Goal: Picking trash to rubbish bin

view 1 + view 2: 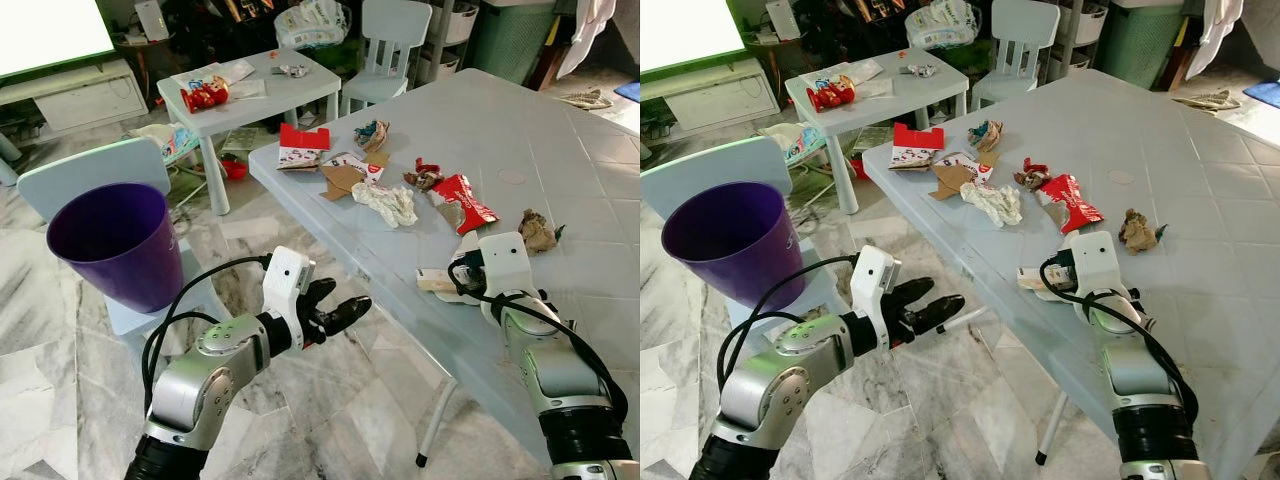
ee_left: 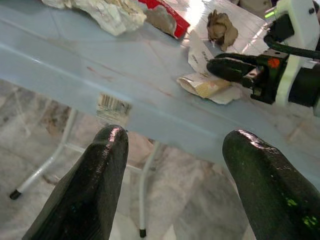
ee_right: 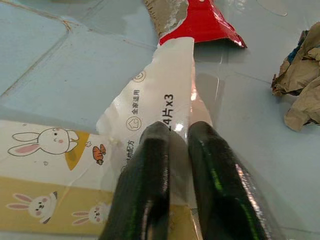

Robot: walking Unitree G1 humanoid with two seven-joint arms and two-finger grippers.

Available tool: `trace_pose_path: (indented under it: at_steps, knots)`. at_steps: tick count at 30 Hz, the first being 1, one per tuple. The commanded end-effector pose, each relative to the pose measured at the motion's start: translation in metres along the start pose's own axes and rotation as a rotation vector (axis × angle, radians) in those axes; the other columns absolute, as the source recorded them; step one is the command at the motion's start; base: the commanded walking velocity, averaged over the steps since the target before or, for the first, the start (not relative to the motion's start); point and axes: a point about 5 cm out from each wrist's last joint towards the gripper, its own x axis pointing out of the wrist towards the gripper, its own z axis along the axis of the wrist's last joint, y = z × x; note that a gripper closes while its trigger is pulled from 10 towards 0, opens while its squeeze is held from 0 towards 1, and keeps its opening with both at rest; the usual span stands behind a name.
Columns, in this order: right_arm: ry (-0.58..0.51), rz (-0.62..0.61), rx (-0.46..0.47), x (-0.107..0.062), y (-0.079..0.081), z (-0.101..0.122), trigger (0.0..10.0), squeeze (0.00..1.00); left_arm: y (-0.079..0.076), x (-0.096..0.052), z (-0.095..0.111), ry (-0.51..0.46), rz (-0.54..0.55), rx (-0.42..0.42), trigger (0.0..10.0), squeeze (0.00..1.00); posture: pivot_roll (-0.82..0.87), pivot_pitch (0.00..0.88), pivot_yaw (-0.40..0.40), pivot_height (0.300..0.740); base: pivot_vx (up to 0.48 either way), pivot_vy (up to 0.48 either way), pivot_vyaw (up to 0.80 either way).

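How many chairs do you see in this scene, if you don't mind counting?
2. A pale blue chair stands behind the small table; another pale blue chair holds the purple bin. Clutter may hide more.

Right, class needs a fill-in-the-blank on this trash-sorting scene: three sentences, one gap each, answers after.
1. The right end effector is shut on a wrapper printed with cartoon ____.
2. The rubbish bin standing on the pale chair is ____ in colour.
3. The left end effector, held beyond the table edge, has its fingers ____.

Missing words: rabbits; purple; open
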Motion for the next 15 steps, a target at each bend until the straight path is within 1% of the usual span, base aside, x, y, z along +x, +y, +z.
trace_pose_path:
  at_steps: [1,7,10,12,15]
  knots:
    - [0.072,0.031,0.002,0.002,0.006,-0.015,0.0,0.0,-0.005,0.0,0.004,0.0,-0.027,0.014,10.0,0.0,0.08,0.075,-0.015,0.74,0.0,0.0,0.0]
    - [0.067,0.027,0.004,0.003,0.005,-0.013,0.0,0.0,-0.004,0.001,0.006,0.001,-0.026,0.027,10.0,0.0,0.08,0.071,-0.015,0.74,0.0,0.0,0.0]
    - [0.057,0.013,0.007,0.003,0.003,-0.011,0.0,0.0,-0.004,0.001,0.008,-0.012,-0.01,0.042,10.0,0.0,0.08,0.069,-0.015,0.74,0.0,0.0,0.0]
    - [0.036,-0.024,0.007,0.004,-0.002,-0.008,0.0,0.0,0.0,0.002,0.013,-0.035,0.027,0.074,10.0,0.0,0.08,0.069,-0.015,0.74,0.0,0.0,0.0]
    - [0.031,-0.037,0.013,0.005,-0.005,-0.007,0.0,0.0,0.002,0.002,0.016,-0.055,0.046,0.071,10.0,0.0,0.08,0.067,-0.015,0.74,0.0,0.0,0.0]
